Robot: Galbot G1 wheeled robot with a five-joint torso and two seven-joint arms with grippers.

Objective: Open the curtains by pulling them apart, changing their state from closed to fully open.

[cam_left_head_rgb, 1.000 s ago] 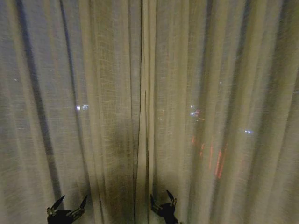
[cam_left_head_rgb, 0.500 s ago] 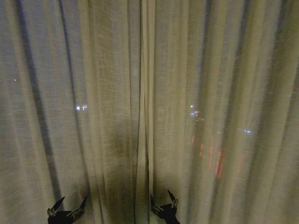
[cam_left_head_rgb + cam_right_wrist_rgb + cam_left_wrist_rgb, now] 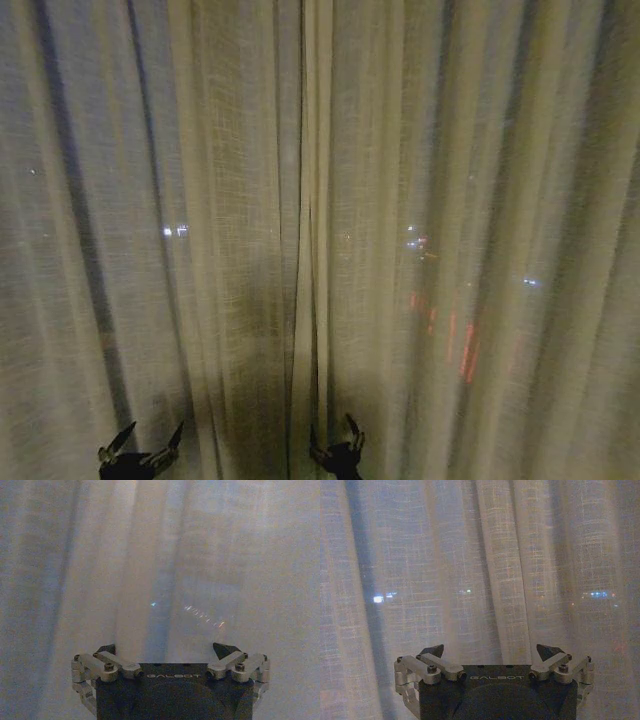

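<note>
Two sheer cream curtains hang closed across the head view, the left panel (image 3: 150,220) and the right panel (image 3: 480,220) meeting at a pleated seam (image 3: 308,250) in the middle. Low at the bottom edge, my left gripper (image 3: 143,437) stands open in front of the left panel. My right gripper (image 3: 334,433) is open too, right at the foot of the seam. In the left wrist view the open left gripper (image 3: 490,652) faces pleated fabric (image 3: 485,570) with nothing between its fingers. The right gripper (image 3: 167,650) in its own wrist view is open, close to the cloth (image 3: 165,555).
City lights glimmer through the fabric (image 3: 175,231), with red glows (image 3: 465,350) behind the right panel. A dark vertical window bar (image 3: 85,250) shows through the left panel. The curtains cover everything ahead.
My right gripper has shifted left toward the seam and sunk slightly lower in the head view. The left gripper and the curtains have stayed as they were.
</note>
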